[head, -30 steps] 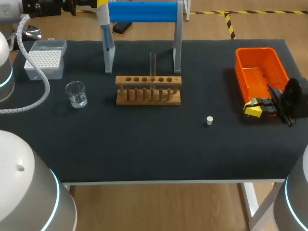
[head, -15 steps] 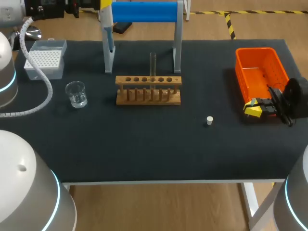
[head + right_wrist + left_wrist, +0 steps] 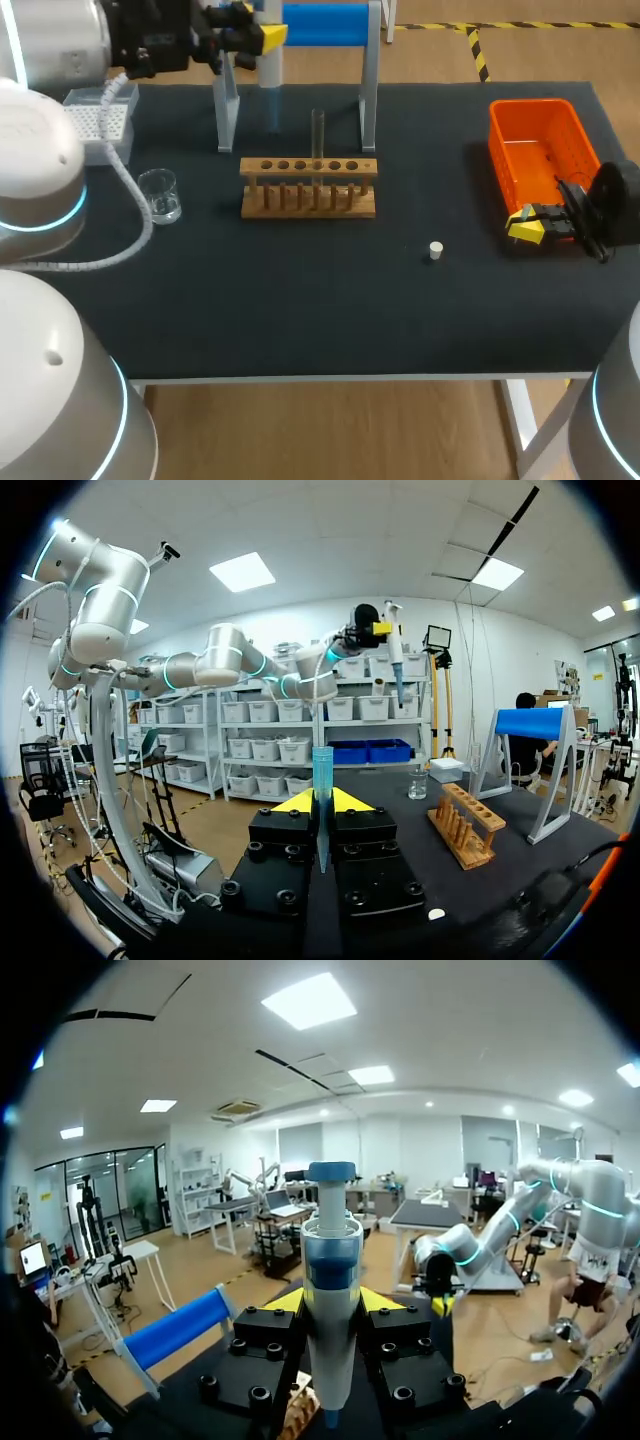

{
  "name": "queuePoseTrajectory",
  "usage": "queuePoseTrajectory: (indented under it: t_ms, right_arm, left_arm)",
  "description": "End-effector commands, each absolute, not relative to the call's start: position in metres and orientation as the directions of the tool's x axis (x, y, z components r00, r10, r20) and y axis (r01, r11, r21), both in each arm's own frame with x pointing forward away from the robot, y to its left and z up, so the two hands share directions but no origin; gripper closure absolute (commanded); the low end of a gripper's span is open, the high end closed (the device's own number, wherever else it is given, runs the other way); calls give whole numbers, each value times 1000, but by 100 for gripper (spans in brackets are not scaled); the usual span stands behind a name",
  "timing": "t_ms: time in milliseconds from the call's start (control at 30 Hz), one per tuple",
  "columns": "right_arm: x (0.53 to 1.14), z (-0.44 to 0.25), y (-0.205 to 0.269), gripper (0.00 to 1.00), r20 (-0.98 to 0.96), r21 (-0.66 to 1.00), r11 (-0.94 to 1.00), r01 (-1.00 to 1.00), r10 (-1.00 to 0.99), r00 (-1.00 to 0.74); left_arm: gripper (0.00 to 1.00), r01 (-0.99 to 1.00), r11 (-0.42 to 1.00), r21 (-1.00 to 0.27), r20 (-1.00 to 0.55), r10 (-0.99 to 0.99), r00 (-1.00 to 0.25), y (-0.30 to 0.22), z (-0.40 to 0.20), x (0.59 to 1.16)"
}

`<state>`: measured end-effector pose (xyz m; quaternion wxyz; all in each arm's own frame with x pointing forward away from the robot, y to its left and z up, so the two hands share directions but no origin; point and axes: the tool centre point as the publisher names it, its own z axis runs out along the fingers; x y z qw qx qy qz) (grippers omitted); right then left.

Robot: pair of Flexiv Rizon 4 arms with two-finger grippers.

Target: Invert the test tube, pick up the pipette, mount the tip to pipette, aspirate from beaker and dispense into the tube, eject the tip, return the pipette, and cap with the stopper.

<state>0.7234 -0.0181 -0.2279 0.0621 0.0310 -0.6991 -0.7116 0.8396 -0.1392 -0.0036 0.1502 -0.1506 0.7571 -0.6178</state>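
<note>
1. starting nearest us, we saw the small white stopper lying alone on the dark table, well apart from everything else.
2. to its right, our right gripper hung well above the table just beside the front wall of the orange bin; in its own wrist view the yellow fingers were closed from both sides on a slim blue pipette tip standing upright between them.
3. farther back, at mid-table, the wooden rack stood with the test tube upright in one of its holes.
4. left of the rack and apart from it, the glass beaker stood on the table.
5. behind the beaker, the tip box sat near the far left corner, partly hidden by our left arm and its cable.
6. behind the rack stood the pipette stand with its blue crossbar.
7. farthest off, our left gripper hung beside the stand's left post, clamped on the pipette, which pointed straight down with its lower end above the table behind the rack; the left wrist view showed its body pinched between both yellow fingers.
</note>
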Motion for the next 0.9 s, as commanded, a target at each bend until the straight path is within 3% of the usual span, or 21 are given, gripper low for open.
queuePoseTrajectory:
  t_ms: [33,667,900]
  right_arm:
    - [723,-228,-18,100,42,999,-14,44,-132,-990]
    - [723,-228,-18,100,42,999,-14,44,-132,-990]
    - [723,-228,-18,100,42,999,-14,44,-132,-990]
  left_arm:
    - [100,-23,157,-987,-45,-415,-909,-161,-9,849]
    - [100,-17,174,-985,-54,-395,-917,-198,8,843]
    - [100,-105,151,-983,36,-401,-915,-206,6,839]
